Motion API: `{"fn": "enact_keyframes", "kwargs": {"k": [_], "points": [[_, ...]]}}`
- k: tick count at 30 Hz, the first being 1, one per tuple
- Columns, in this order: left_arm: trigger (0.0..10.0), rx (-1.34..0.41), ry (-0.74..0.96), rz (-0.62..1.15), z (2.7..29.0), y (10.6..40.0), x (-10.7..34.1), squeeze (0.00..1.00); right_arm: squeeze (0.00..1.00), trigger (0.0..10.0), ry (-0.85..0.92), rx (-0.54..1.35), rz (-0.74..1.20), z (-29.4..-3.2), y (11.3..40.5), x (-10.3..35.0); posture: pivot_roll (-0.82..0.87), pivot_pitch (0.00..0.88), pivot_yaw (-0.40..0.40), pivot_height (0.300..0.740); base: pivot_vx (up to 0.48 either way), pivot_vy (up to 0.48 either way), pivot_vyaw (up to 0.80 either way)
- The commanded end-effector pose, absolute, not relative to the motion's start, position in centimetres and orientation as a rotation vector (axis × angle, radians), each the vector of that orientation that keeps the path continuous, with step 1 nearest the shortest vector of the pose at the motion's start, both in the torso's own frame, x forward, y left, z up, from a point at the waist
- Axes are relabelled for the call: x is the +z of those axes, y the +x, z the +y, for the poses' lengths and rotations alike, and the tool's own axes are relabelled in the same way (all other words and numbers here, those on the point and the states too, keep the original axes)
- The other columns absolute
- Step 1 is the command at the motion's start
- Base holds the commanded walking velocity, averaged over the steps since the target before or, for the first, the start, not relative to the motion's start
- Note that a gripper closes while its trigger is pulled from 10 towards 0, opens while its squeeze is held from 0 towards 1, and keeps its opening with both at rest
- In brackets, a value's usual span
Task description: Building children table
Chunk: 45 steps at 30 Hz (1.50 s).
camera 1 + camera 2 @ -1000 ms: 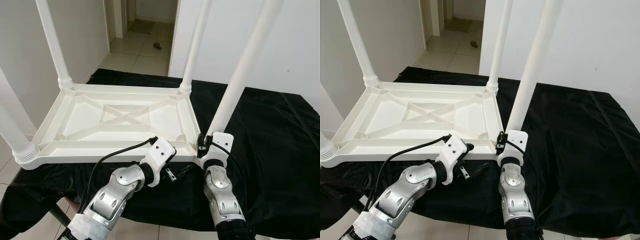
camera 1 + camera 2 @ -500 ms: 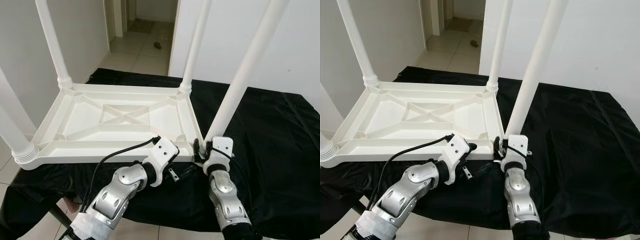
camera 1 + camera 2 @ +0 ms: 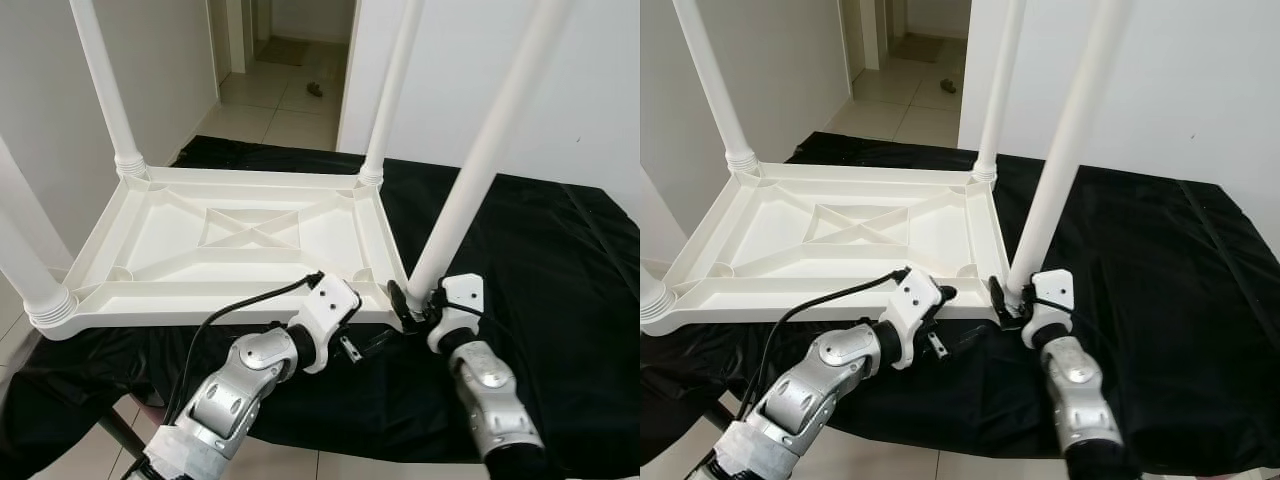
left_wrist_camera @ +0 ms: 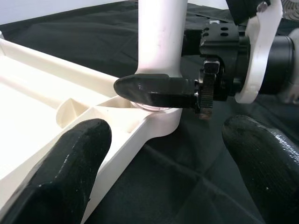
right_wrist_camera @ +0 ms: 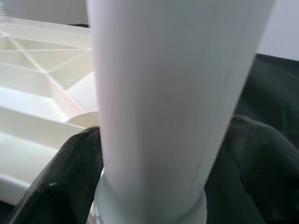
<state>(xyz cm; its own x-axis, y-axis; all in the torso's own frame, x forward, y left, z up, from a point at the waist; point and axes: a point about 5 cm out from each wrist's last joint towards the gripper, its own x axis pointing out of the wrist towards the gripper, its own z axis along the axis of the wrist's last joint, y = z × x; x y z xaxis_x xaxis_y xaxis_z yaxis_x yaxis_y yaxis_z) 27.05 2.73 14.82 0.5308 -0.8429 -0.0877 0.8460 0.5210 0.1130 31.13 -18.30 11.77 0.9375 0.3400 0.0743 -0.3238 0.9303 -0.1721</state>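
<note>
White plastic tabletop (image 3: 240, 240) lies upside down on the black cloth (image 3: 560, 260), ribs up, so the leg sockets face up for fitting legs. Four white legs stand in the corners: far left leg (image 3: 105, 85), far right leg (image 3: 392, 90), near left leg (image 3: 25, 260), and the near right leg (image 3: 478, 170), the one being worked.

Right gripper (image 3: 415, 305) sits low at the base of the near right leg, fingers (image 5: 77, 172) straddling the tube on both sides, right above the socket collar. Jaws look closed around the leg, likely to twist or press it home; whether the pads press firmly is hard to tell.

Left gripper (image 3: 365, 345) hovers just beside the same corner, over the cloth, fingers (image 4: 70, 172) spread wide and holding nothing. Probably there to brace the tabletop edge while the leg is seated.
</note>
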Motion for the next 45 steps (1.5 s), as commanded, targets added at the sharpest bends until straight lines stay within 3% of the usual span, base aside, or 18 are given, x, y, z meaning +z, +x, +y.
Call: {"fn": "enact_keyframes", "kwargs": {"k": [1, 14, 15, 17, 18, 27, 35, 41, 45], "points": [[10.0, -1.039, 0.164, 0.029, 2.7, 27.0, 14.8, 0.0, 0.0, 10.0, -0.185, 0.426, -0.084, -18.6, 31.4, 11.5, 0.02, 0.0, -0.037, 0.74, 0.0, 0.0, 0.0], [10.0, -1.027, 0.163, 0.031, 2.9, 27.1, 14.9, 0.0, 0.0, 10.0, -0.278, 0.636, -0.033, -18.4, 32.8, 11.4, 0.02, 0.0, -0.03, 0.74, 0.0, 0.0, 0.0], [10.0, -1.027, 0.162, 0.03, 2.9, 27.1, 14.9, 0.0, 0.0, 6.7, -0.283, 0.65, -0.036, -18.3, 33.0, 11.6, 0.03, 0.0, -0.028, 0.74, 0.0, 0.0, 0.0], [10.0, -1.027, 0.162, 0.029, 2.9, 27.1, 15.0, 0.0, 0.0, 6.7, -0.284, 0.657, -0.039, -18.3, 33.2, 11.7, 0.03, 0.0, -0.028, 0.74, 0.0, 0.0, 0.0], [10.0, -1.027, 0.162, 0.028, 2.9, 27.1, 15.0, 0.0, 0.0, 0.0, -0.281, 0.666, -0.039, -18.3, 33.4, 11.8, 0.03, 0.0, -0.028, 0.74, 0.0, 0.0, 0.0], [10.0, -1.025, 0.158, 0.027, 2.8, 27.0, 15.0, 0.0, 0.0, 0.0, -0.221, 0.659, 0.004, -18.9, 33.5, 11.2, 0.03, 0.0, -0.04, 0.74, 0.0, 0.0, 0.0], [10.0, -1.021, 0.152, 0.031, 2.8, 26.8, 14.9, 0.0, 0.0, 0.0, -0.266, 0.51, 0.086, -19.3, 32.6, 8.8, 0.03, 0.004, -0.043, 0.74, 0.0, 0.0, 0.0], [10.0, -1.02, 0.149, 0.039, 2.9, 26.6, 14.7, 0.0, 0.0, 0.0, -0.211, 0.322, 0.098, -19.7, 31.9, 7.8, 0.03, 0.015, -0.043, 0.74, 0.0, 0.0, 0.0], [10.0, -1.022, 0.153, 0.045, 3.0, 26.6, 14.5, 0.0, 0.0, 0.0, -0.161, 0.101, 0.097, -20.6, 31.9, 7.8, 0.03, 0.018, -0.04, 0.74, 0.0, 0.0, 0.0]]}}
